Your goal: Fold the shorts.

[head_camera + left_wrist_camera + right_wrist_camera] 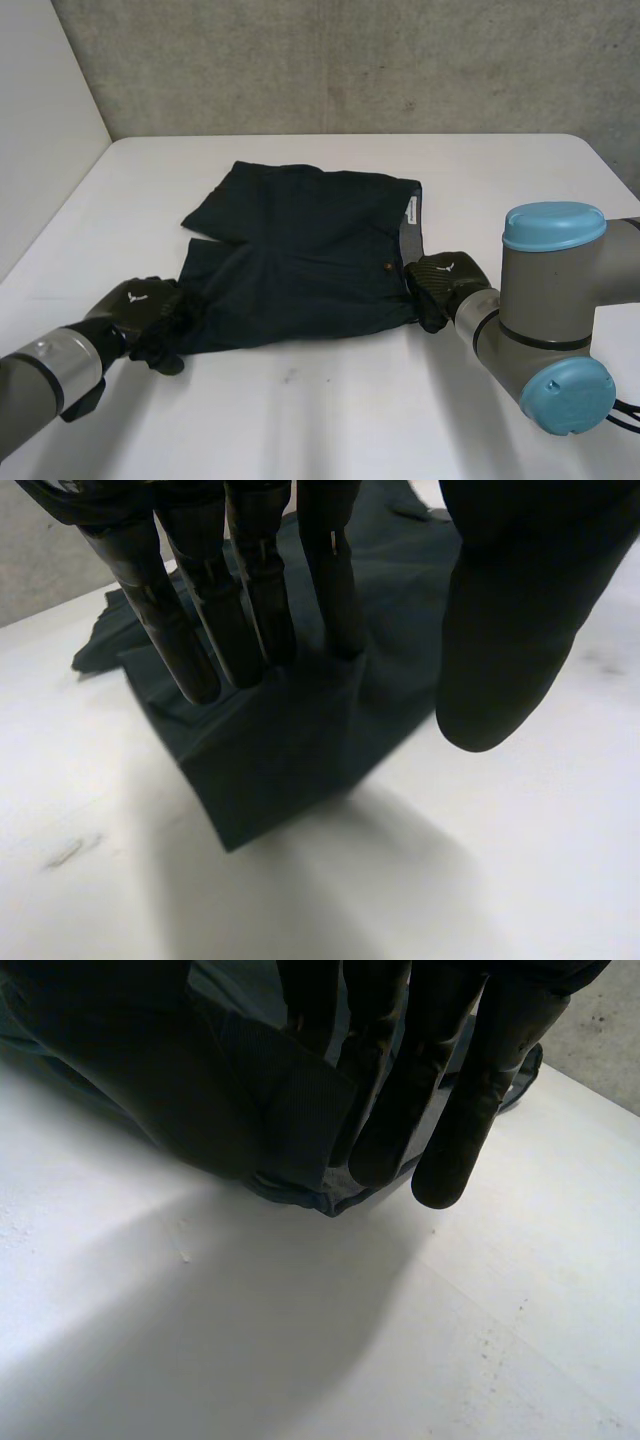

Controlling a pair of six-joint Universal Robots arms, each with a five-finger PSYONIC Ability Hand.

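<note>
We record the left arm (48, 378) entering from the near left, with the left hand (140, 305) set at the near left corner of the shorts (300, 250), at the hem of the near leg. In the left wrist view, this hand (255, 590) has its fingers (160, 610) straight and side by side, with the tips resting on the dark cloth (280, 770). Its thumb (520, 630) stands well apart over bare bench and off the cloth, so we log this hand as spread and gripping nothing. Just beyond the fingertips the hem corner throws a shadow on the bench. The shorts are dark navy and lie spread near the middle of the white bench (330, 410), legs toward the left and waistband toward the right. The far leg splays slightly away from the near one. A small brown button (390, 267) shows close to the waistband, and a white label (411, 208) sits on the band's lighter inner face at its far end. The right hand (445, 282) is at the near end of the waistband, touching the cloth, ahead of the right arm (550, 300). In the right wrist view, this hand (470, 1090) has the ribbed waistband corner (290, 1110) pinched between thumb and fingers. We therefore log it as clamped on the shorts, with that corner sitting a little above the bench surface.
</note>
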